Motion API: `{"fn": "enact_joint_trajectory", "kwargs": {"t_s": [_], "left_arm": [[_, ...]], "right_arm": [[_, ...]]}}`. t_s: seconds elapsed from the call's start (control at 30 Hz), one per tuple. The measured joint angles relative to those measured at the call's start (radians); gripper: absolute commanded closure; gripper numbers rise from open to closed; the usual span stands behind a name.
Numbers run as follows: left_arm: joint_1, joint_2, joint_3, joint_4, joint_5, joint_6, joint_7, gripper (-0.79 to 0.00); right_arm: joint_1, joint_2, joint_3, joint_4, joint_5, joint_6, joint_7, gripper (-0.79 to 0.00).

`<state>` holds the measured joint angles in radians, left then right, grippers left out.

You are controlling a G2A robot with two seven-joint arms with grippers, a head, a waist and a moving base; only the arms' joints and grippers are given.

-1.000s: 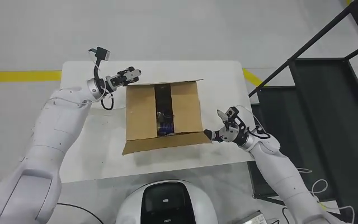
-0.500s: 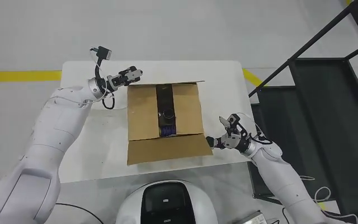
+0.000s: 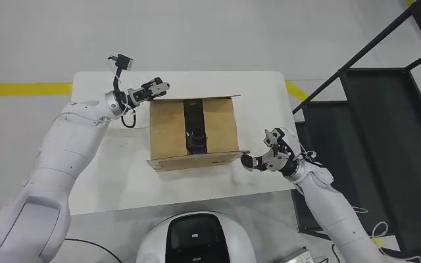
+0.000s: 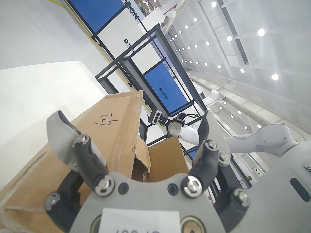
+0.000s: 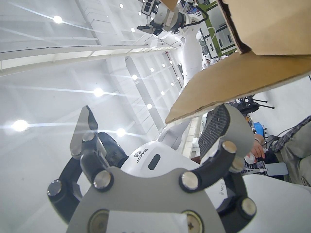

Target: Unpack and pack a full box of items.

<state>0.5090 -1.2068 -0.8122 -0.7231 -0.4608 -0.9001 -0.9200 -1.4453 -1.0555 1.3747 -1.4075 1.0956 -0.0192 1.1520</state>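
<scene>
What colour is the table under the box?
White. The table shows best in the top view, with the brown cardboard box standing on it.

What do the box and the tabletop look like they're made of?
Box: looks like brown corrugated cardboard, matte; a layered, rough cut edge shows in the right wrist view. Table: smooth white top, probably laminate or painted board; can't tell which.

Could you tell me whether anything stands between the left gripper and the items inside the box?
Yes: two top flaps lie over most of the box, leaving the items visible only through a narrow middle gap.
</scene>
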Motion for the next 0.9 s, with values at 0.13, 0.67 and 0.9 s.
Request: {"fn": "enact_joint_trajectory", "kwargs": {"t_s": [0.13,0.67,0.9], "left_arm": [[0.004,0.003,0.018,-0.019,-0.006,0.014,-0.014,-0.785],[0.048,0.090,0.081,-0.149,0.037,0.134,-0.134,-0.785],[0.055,0.122,0.091,-0.188,0.020,0.137,-0.138,-0.785]], "right_arm": [[0.033,-0.010,-0.011,0.004,-0.041,-0.083,-0.117,-0.785],[0.142,-0.030,-0.057,0.054,-0.305,-0.281,-0.254,-0.785],[0.205,-0.041,-0.089,0.072,-0.406,-0.344,-0.295,-0.785]]}}
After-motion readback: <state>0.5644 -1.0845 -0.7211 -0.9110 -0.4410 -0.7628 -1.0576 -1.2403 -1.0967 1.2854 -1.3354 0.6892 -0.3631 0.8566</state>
